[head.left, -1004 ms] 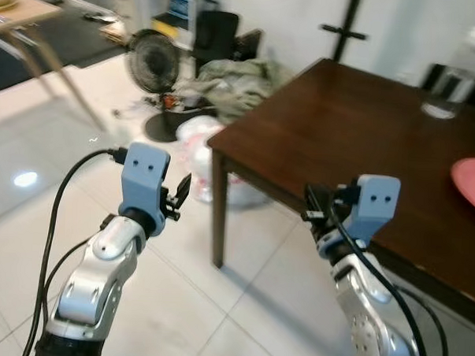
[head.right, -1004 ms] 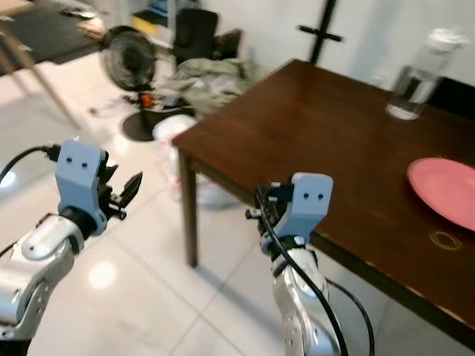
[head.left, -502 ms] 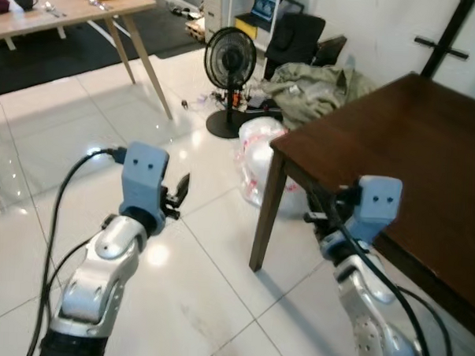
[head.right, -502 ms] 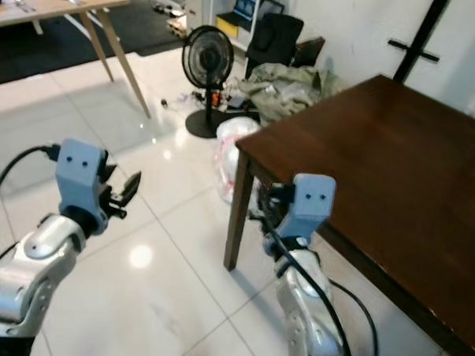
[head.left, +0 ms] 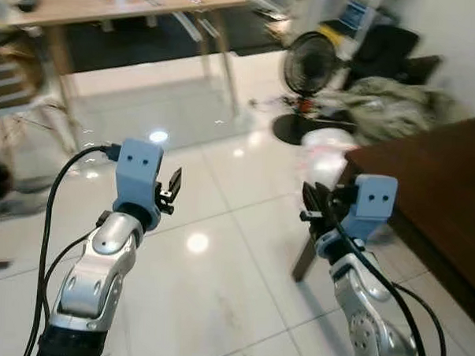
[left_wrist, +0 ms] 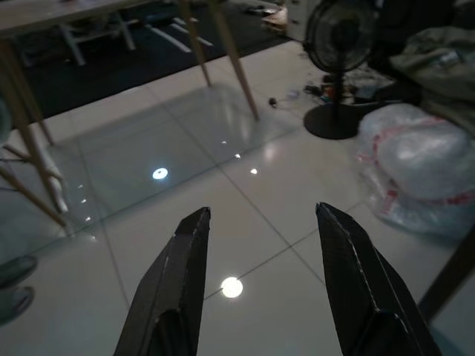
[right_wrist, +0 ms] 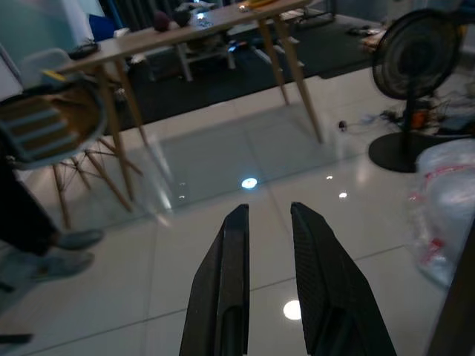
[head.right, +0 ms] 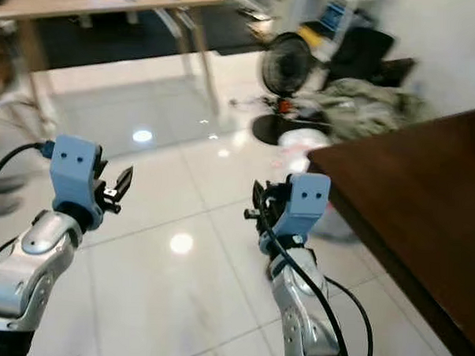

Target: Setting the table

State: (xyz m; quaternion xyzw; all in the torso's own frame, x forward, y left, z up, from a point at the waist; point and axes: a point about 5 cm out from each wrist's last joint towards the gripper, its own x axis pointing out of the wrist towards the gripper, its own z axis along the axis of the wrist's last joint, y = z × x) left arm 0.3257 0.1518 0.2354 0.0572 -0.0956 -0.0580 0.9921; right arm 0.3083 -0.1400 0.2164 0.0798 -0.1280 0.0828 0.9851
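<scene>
A dark brown table stands at the right, only its near corner and one leg in sight, its top bare there. My left gripper is held up over the white floor tiles, open with nothing between its fingers. My right gripper hangs level with the dark table's corner, a little to its left, and its two fingers lie close together and hold nothing. A light wooden table with small items on it stands far back at the left.
A black floor fan, a heap of clothes and a white plastic bag lie beyond the dark table. A chair stands at the far left. A person's legs and shoes are near it.
The camera has swung left: the dark table slid to the right edge, and the light wooden table and the chair came into view. Both grippers keep their poses.
</scene>
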